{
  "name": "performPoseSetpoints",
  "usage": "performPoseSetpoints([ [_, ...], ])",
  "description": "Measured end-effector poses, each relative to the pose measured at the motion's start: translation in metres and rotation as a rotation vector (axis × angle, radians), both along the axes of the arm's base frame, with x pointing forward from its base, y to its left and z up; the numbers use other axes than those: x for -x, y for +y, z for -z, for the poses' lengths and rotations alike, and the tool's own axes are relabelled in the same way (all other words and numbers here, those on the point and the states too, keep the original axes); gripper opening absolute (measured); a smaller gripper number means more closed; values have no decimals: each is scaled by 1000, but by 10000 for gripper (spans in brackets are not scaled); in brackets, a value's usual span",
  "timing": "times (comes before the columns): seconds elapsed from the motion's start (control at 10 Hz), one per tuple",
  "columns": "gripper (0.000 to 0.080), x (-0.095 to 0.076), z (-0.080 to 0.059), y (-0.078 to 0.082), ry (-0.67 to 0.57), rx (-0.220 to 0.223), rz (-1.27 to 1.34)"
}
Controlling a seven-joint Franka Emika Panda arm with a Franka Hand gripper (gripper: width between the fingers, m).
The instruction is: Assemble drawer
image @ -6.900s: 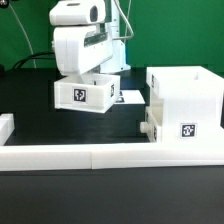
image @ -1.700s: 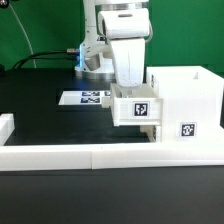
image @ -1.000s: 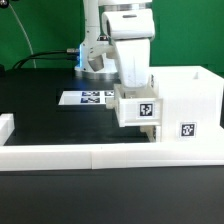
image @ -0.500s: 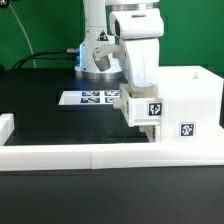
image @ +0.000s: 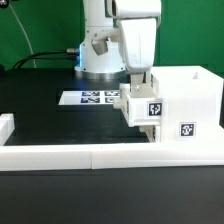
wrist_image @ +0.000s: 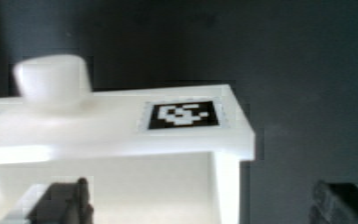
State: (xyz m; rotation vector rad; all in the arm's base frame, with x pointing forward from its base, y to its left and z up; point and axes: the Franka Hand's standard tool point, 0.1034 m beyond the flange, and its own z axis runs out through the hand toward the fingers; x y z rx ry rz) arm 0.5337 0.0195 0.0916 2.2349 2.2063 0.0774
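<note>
Exterior view shows the housing (image: 185, 100) standing on the black table (image: 40, 110) at that view's right, close behind the low border wall (image: 100, 155). A tray (image: 142, 106) is pushed part of the way into the housing's open side, its tagged face and roughly half its body sticking out toward the view's left. Below it, a second tray (image: 150, 131) seems to sit already in the lower slot; only a small white edge of it shows, so I cannot be sure how deep it is seated.

The gripper (image: 138, 80) hangs from the arm directly above the protruding tray. In this view I cannot tell whether the fingers touch it.

Wrist view looks onto the tray's tagged face and its round knob (wrist_image: 53, 78), with both dark fingertips (wrist_image: 59, 203) at the frame's edge, set wide apart and with only one side wall of the tray between them. The claw reads as wide open and holding nothing, though contact at the very tips is out of frame.

The marker board (image: 88, 98) lies flat behind, well apart from the drawer.

By my judgement the task is far along: the housing is placed, one tray looks home and the other is started in its slot. What is left is pushing the upper tray fully in until its face comes flush.
</note>
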Motion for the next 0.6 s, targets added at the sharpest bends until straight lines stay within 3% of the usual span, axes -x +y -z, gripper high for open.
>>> performPoseSetpoints([
  [0.1,641,-3,-10,-9,-11,8,3],
  [0.3,648,-5,-15,-30,-19,15,0],
  [0.5,649,-3,-10,-50,-14,8,-24],
  [0.6,649,0,-3,-50,0,4,-23],
])
